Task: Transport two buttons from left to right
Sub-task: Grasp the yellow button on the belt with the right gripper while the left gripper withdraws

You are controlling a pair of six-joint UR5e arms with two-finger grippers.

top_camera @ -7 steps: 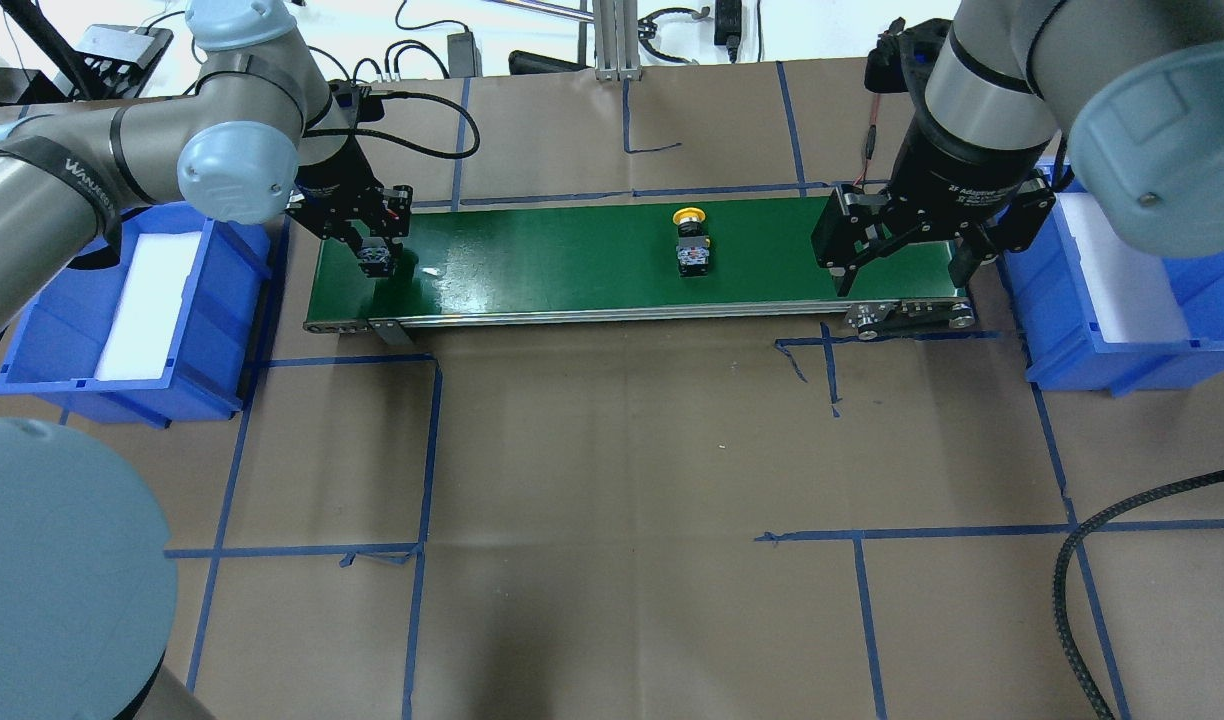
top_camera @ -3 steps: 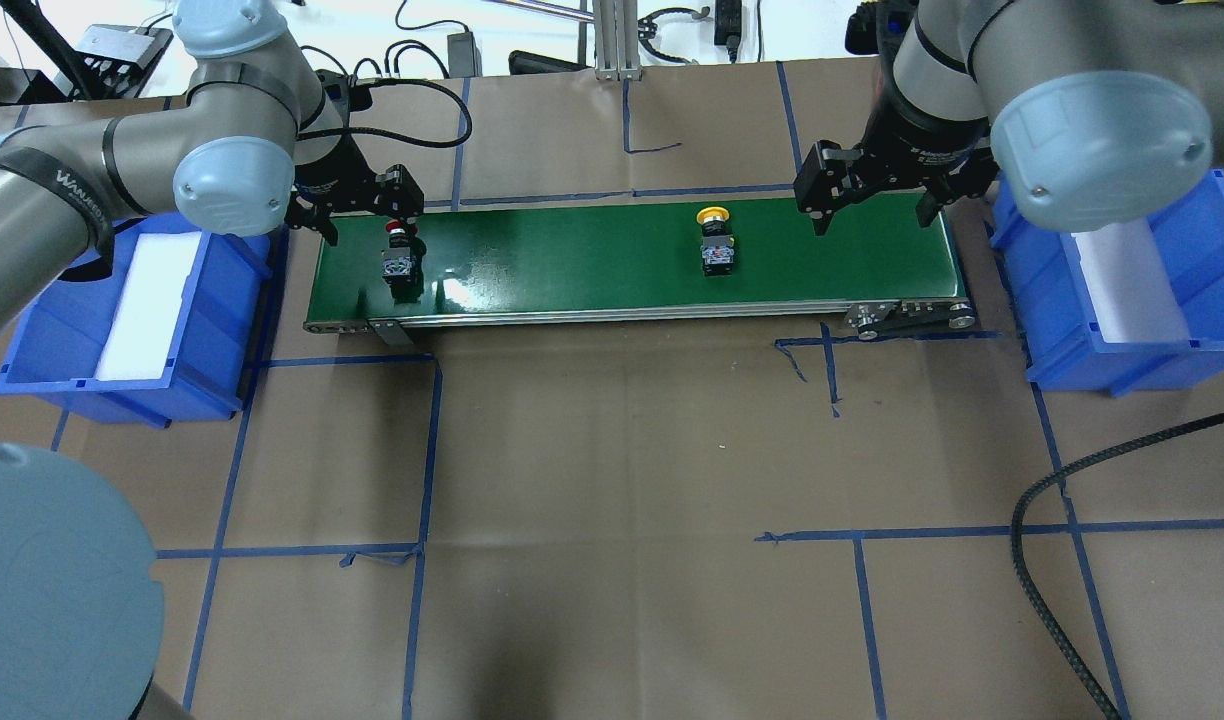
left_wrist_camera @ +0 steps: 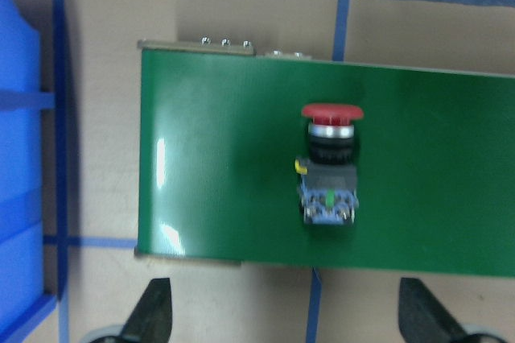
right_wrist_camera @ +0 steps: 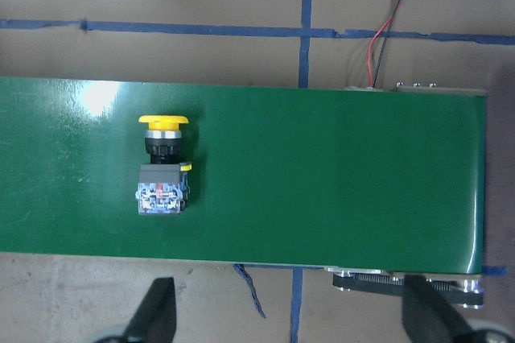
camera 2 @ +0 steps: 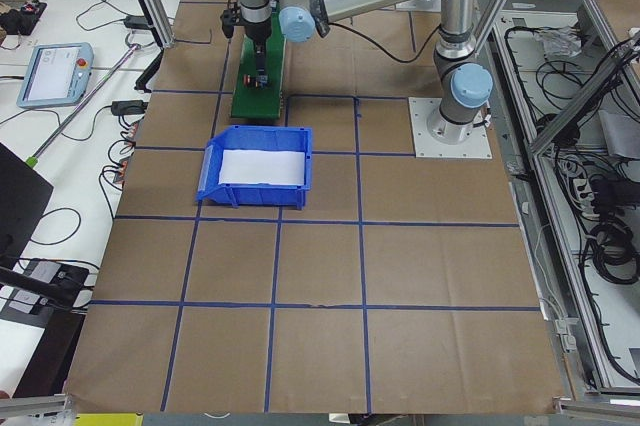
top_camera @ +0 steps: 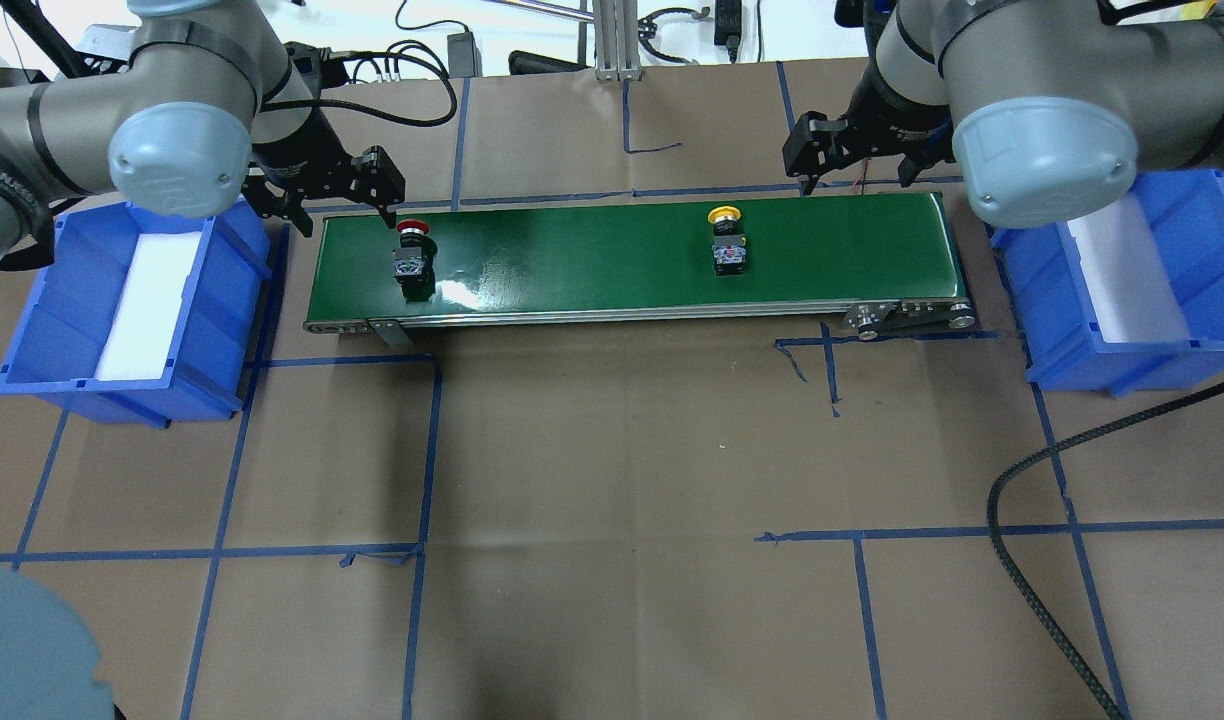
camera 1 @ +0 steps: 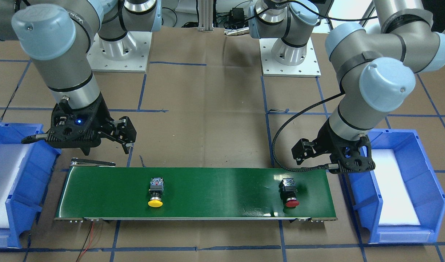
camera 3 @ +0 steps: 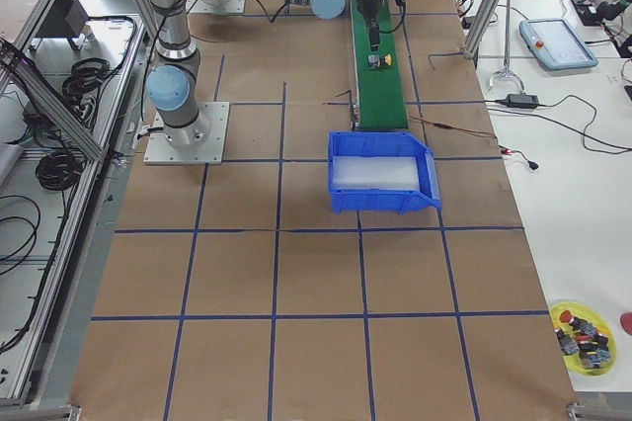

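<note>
The red button (top_camera: 413, 255) lies on its side near the left end of the green conveyor belt (top_camera: 592, 260). The yellow button (top_camera: 726, 243) lies on its side right of the belt's middle. My left gripper (top_camera: 327, 205) is open and empty, raised beyond the belt's far left corner. The left wrist view shows the red button (left_wrist_camera: 330, 167) ahead of the spread fingers (left_wrist_camera: 157, 315). My right gripper (top_camera: 857, 165) is open and empty, raised beyond the belt's far right part. The right wrist view shows the yellow button (right_wrist_camera: 163, 167) on the left of the belt.
A blue bin (top_camera: 222, 310) with a white liner stands off the belt's left end. A second blue bin (top_camera: 1042, 300) with a white liner stands off its right end. A black cable (top_camera: 1032, 540) hangs from my left arm to its gripper.
My left gripper let go of the red button and drew up and back. My right gripper came down and moved toward the belt. Both buttons shifted right along the belt.
</note>
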